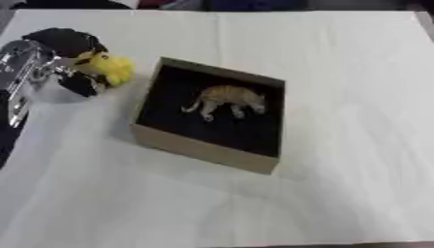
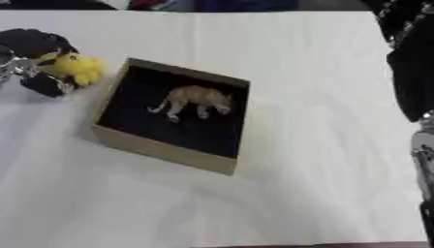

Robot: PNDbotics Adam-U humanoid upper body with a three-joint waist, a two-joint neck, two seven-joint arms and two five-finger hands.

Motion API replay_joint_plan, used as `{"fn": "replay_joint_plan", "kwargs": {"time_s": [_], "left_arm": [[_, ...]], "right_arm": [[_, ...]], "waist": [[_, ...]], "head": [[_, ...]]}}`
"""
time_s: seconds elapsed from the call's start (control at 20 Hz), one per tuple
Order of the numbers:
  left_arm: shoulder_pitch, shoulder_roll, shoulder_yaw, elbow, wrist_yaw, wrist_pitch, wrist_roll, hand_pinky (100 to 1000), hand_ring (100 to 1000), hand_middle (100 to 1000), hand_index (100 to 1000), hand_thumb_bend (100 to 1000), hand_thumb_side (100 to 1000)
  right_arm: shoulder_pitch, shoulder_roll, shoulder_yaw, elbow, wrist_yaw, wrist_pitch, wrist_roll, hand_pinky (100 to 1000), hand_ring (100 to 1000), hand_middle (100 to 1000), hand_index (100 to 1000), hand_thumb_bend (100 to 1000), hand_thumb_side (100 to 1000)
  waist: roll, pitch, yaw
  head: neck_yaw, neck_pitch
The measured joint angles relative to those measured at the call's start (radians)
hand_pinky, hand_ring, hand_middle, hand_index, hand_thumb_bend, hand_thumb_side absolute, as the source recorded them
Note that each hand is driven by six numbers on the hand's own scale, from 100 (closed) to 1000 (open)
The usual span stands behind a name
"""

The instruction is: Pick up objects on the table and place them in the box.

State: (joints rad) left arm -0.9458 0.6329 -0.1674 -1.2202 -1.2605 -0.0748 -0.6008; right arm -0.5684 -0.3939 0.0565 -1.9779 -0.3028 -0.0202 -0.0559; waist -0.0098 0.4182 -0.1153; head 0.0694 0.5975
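Left robot hand (image 1: 64, 58) around yellow toy (image 1: 108, 68)

Tan box (image 1: 201, 151) mid-table, black inside, holding tiger figure (image 1: 229, 100) (seemingly upright); yellow fuzzy toy (image 1: 108, 68) just left, off table.

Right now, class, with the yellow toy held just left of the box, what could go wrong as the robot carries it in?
1. The left hand holds the yellow toy outside the box's left wall; carried too low, it might catch that rim or nudge the box.
2. The toy tiger already stands in the middle, so the yellow toy may land on it and tip it.
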Motion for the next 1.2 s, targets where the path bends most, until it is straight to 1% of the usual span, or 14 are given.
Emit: {"fn": "replay_joint_plan", "kwargs": {"time_s": [0.2, 0.35, 0.6, 0.9, 1.05, 1.2], "left_arm": [[0.0, 0.0, 0.0, 0.0, -0.007, 0.004, 0.016, 702, 828, 786, 867, 100, 476], [0.0, 0.0, -0.001, -0.002, -0.007, 0.004, 0.018, 692, 819, 776, 857, 100, 476], [0.0, 0.001, -0.005, -0.039, -0.005, 0.005, 0.013, 670, 804, 756, 840, 100, 496], [0.001, 0.002, -0.014, -0.121, 0.005, 0.006, 0.012, 651, 787, 742, 825, 100, 520], [0.001, 0.002, -0.028, -0.179, 0.016, 0.005, 0.003, 619, 777, 734, 818, 100, 531], [0.001, 0.0, -0.042, -0.248, 0.03, 0.011, -0.009, 617, 777, 735, 818, 100, 547]], "right_arm": [[0.002, 0.0, 0.0, 0.0, 0.0, 0.001, 0.001, 977, 827, 626, 960, 100, 1000], [0.006, 0.0, 0.0, 0.0, 0.0, 0.003, 0.002, 978, 827, 626, 960, 100, 1000], [0.015, 0.0, 0.0, 0.0, -0.003, 0.004, 0.001, 979, 827, 626, 960, 100, 1000], [0.024, 0.001, 0.0, 0.0, -0.007, 0.004, 0.001, 978, 827, 626, 959, 100, 992], [0.025, 0.001, 0.0, 0.0, -0.008, 0.004, 0.001, 978, 827, 626, 960, 100, 984], [0.032, 0.002, 0.0, 0.0, -0.008, 0.004, 0.001, 978, 827, 626, 960, 100, 989]], "waist": [[0.001, 0.0, 0.0], [0.001, -0.002, 0.005], [0.002, -0.021, 0.012], [0.002, -0.042, 0.015], [0.002, -0.049, 0.018], [0.002, -0.057, 0.022]], "head": [[-0.001, 0.0], [-0.002, 0.002], [-0.007, 0.015], [-0.011, 0.027], [-0.018, 0.035], [-0.024, 0.041]]}}
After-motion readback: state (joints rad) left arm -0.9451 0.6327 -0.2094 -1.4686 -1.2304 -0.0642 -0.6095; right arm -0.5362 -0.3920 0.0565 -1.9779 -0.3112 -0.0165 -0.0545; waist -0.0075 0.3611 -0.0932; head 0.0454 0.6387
